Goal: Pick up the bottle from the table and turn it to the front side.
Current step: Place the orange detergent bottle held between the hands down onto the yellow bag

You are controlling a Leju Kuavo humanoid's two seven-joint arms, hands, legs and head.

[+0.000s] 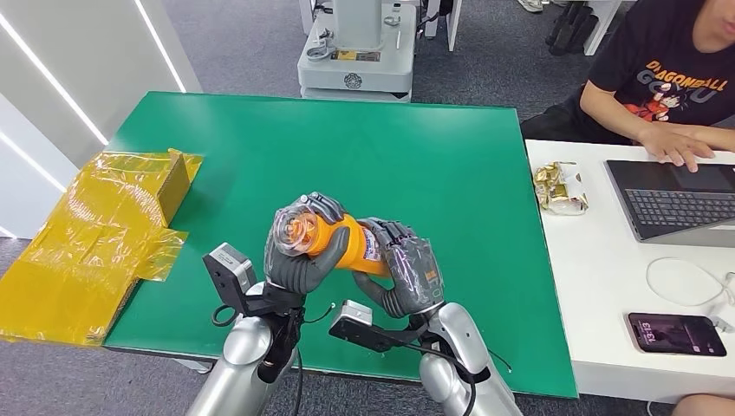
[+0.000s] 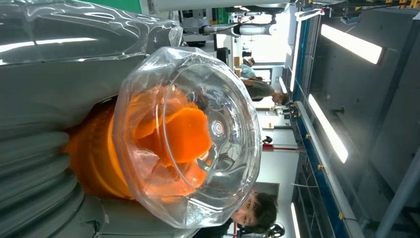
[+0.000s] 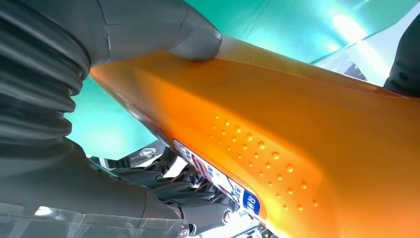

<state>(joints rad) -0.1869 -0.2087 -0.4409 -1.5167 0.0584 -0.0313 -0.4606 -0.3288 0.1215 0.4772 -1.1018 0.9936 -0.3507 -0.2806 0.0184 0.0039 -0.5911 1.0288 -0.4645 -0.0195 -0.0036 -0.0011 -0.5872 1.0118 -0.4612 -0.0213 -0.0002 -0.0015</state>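
Observation:
An orange bottle [image 1: 345, 243] with a clear domed cap [image 1: 293, 230] is held tilted, cap end up, above the green table [image 1: 260, 147], near its front edge. My left hand [image 1: 299, 258] grips the cap end and my right hand [image 1: 409, 270] grips the body end with the label. The left wrist view looks straight onto the clear cap [image 2: 198, 134] with the orange nozzle inside, my left hand [image 2: 44, 89] around it. Close up in the right wrist view is the orange bottle [image 3: 297, 144] with its label strip, my right hand [image 3: 64, 99] wrapped around it.
A cardboard box wrapped in yellow film [image 1: 95, 234] sits at the table's left edge. To the right, a white desk [image 1: 598, 286] carries a laptop [image 1: 676, 199], a phone [image 1: 676, 334], a foil packet [image 1: 559, 186] and a cable. A person [image 1: 667, 78] sits there typing.

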